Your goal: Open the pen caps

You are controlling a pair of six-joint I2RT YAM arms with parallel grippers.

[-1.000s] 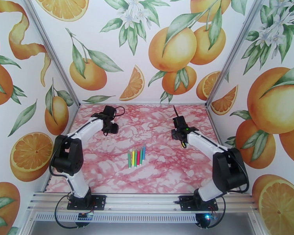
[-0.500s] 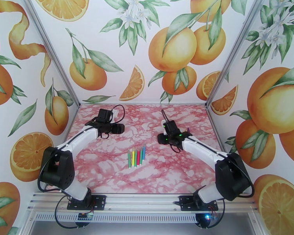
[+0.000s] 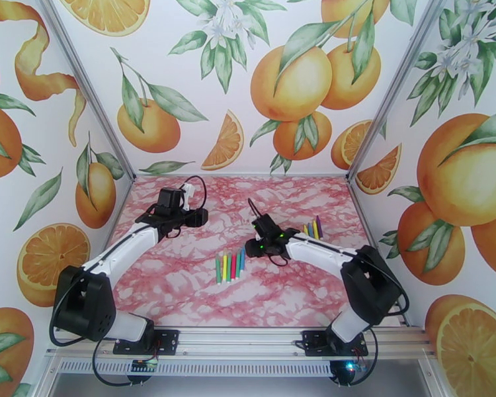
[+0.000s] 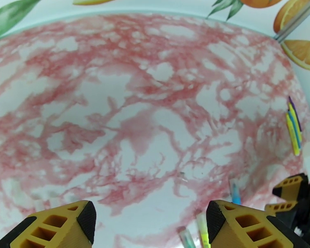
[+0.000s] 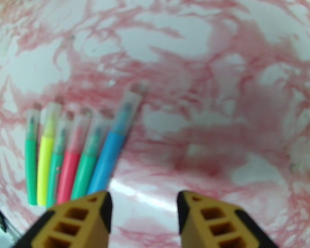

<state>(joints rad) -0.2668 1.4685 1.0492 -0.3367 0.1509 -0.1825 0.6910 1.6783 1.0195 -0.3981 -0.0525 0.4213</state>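
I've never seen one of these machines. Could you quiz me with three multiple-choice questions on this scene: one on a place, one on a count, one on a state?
1. Where does the row of pens lie?
A. back left corner
B. middle of the table
C. front metal rail

2. How many pens are in that row?
A. three
B. ten
C. six

3. How is the right claw?
A. open and empty
B. shut on a blue pen
C. shut on a cap

Answers: 1 B, the top view shows the row mid-table. 2 C, the right wrist view shows green, yellow, green, red, green, blue. 3 A, its fingers stand apart with bare table between.
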